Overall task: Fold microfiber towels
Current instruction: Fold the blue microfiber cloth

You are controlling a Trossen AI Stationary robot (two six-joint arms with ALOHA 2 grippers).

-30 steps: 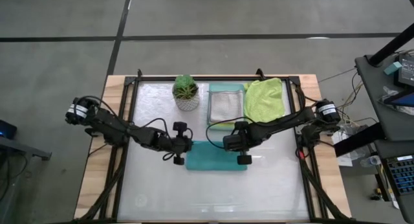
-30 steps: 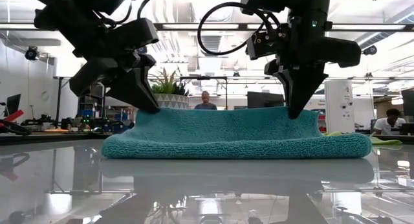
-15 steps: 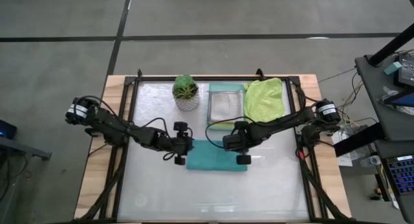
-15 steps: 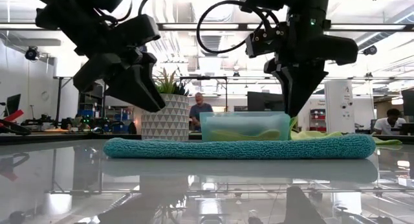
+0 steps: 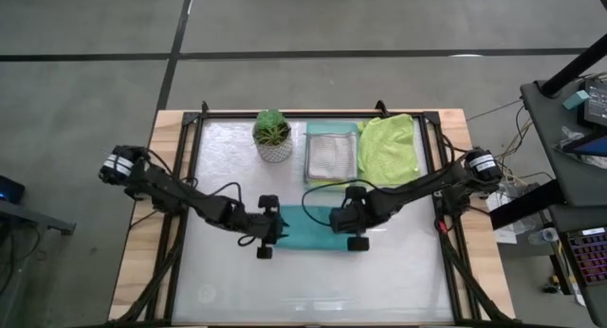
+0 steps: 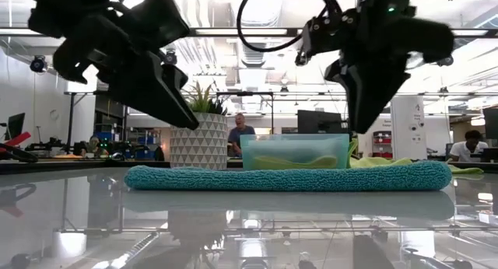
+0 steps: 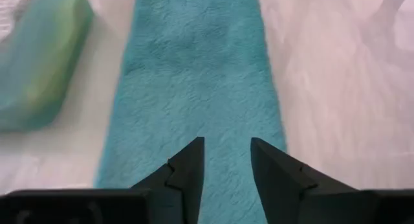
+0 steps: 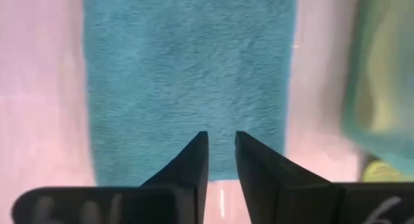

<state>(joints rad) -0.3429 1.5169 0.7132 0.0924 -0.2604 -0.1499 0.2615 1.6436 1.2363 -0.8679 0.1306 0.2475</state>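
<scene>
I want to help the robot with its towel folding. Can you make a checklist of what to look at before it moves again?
1. Teal towel lying flat, folded into a long strip: ok.
2. Left gripper let go, fingers apart with nothing between them: ok.
3. Right gripper let go, small gap between its fingers, nothing held: ok.
4. Both grippers lifted off the towel, seen in the low view: ok.
5. Lime green towel folded: not ok, it lies rumpled beside the tray.
6. Towel edges lined up neatly: cannot tell.
</scene>
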